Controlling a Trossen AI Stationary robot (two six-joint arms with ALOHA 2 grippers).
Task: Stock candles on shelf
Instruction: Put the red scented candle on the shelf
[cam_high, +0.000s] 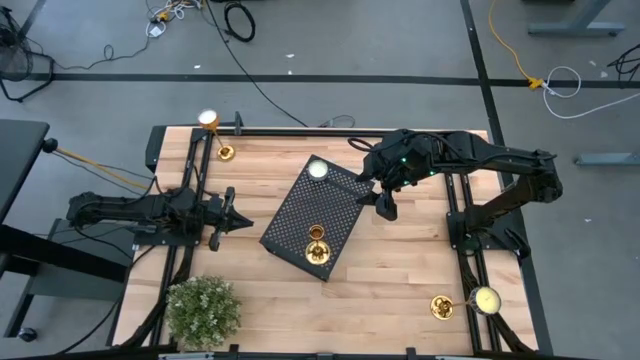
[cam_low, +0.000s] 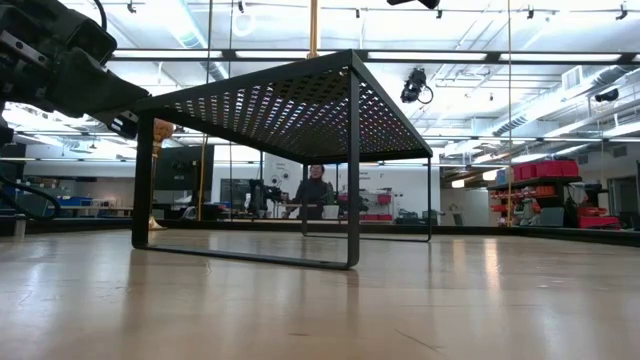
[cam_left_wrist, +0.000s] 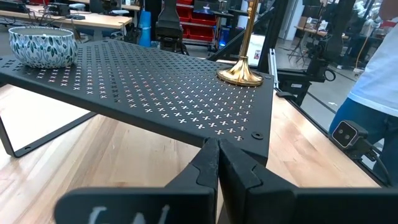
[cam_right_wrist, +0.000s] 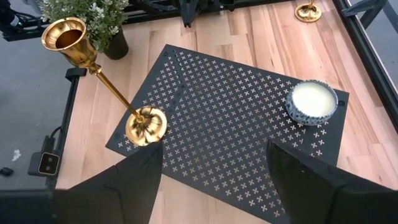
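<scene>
A black perforated shelf (cam_high: 313, 217) sits tilted at the centre of the wooden counter (cam_high: 400, 270). One gold candlestick (cam_high: 317, 246) stands on its lower end, and a small patterned bowl candle (cam_high: 318, 169) on its upper end. Two more candlesticks stand on the counter, one upper left (cam_high: 216, 136), one lower right (cam_high: 462, 303). The right tool (cam_high: 385, 207) hangs open just right of the shelf. The left tool (cam_high: 240, 222), closed and empty, rests left of it. A green plant (cam_high: 203, 310) sits lower left.
</scene>
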